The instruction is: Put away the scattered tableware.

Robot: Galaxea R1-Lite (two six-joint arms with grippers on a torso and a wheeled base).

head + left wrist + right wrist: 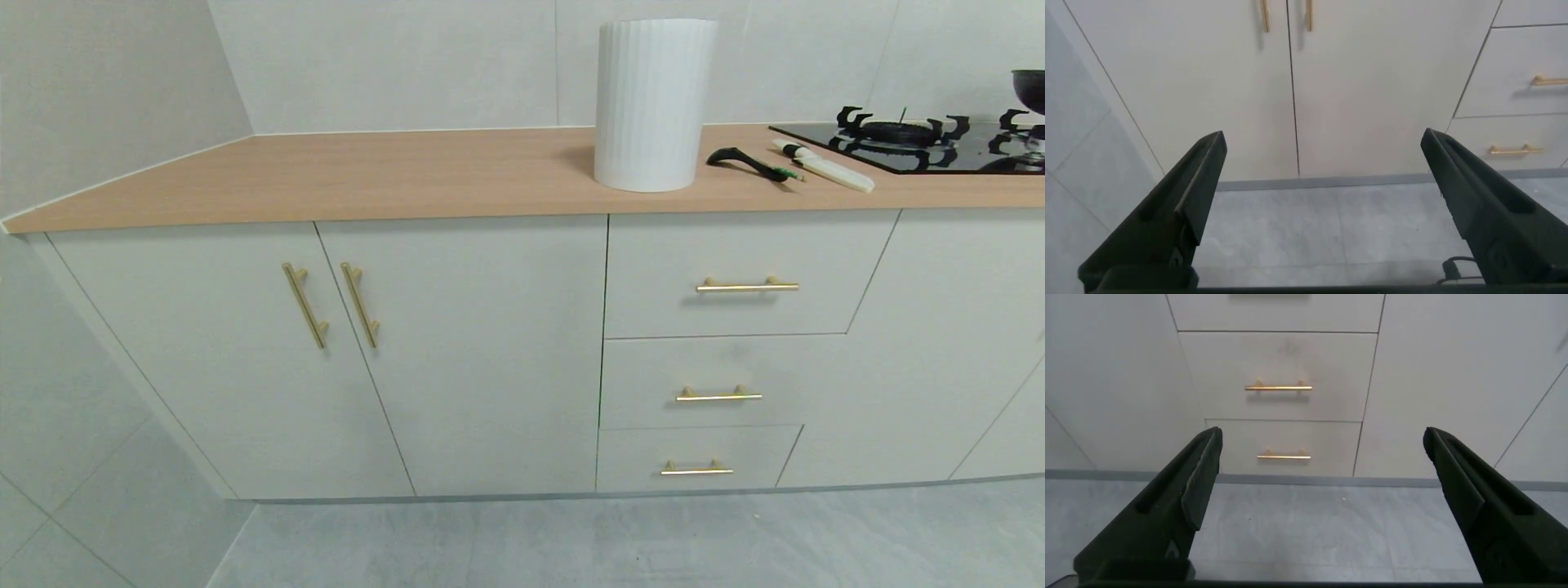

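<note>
On the wooden countertop lie a black ladle-like utensil and a cream-handled utensil, side by side just right of a tall white ribbed container. My left gripper is open and empty, low in front of the double cabinet doors, above the floor. My right gripper is open and empty too, facing the lower drawers.
A black gas hob with pan supports sits at the right end of the counter, a dark pot at its far edge. Below are two cabinet doors with gold handles and three drawers. Grey tiled floor lies in front.
</note>
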